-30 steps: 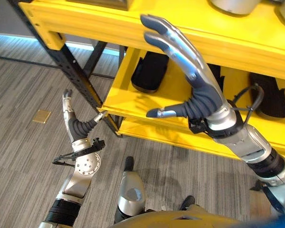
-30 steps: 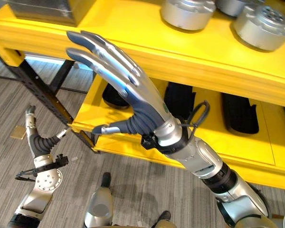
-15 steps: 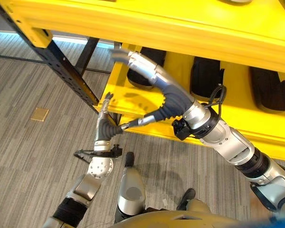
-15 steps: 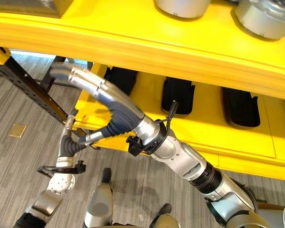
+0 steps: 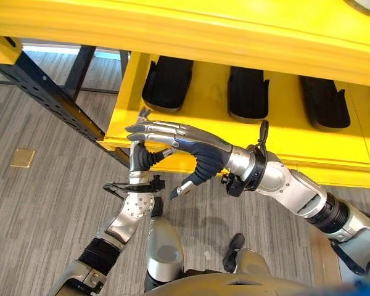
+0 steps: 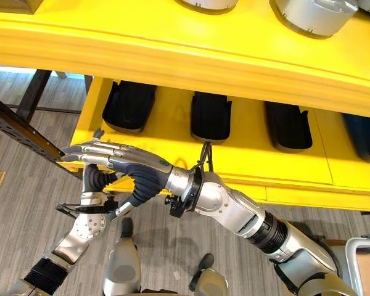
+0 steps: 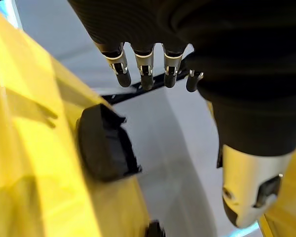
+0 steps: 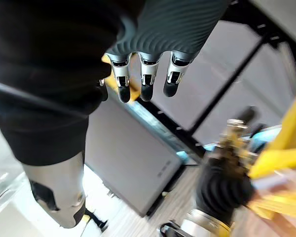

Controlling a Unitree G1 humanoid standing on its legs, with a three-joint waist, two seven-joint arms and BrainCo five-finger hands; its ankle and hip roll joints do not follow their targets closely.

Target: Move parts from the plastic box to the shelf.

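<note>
Fingers straight and held together, thumb point(image 5: 184, 187) angled down and apart, the right hand point(image 5: 194, 148) reaches leftward in front of the yellow shelf point(image 5: 283, 132), holding nothing. Its fingertips point(image 5: 132, 129) hang just off the shelf's near left corner, above the grey plank floor point(image 5: 37, 203).

Just behind and below it, the left hand point(image 5: 139, 154) points upward at the shelf's front edge, close to the same corner. Its fingers are straight in its wrist view and hold nothing point(image 7: 143, 74). The right hand crosses in front of it in the head views.

On the lower level of the shelf, black parts lie in a row, each apart from the next: one at the left point(image 5: 168, 83), one in the middle point(image 5: 248, 92), one further right point(image 5: 325, 102). A fourth dark piece point(image 6: 364, 137) lies at the right end. Neither hand touches them.

On the top level, round silver parts point(image 6: 311, 13) sit at the far right. A black upright post point(image 5: 55, 102) of the rack slants down the left side. A small tan plate point(image 5: 21, 158) lies on the floor to the left.
</note>
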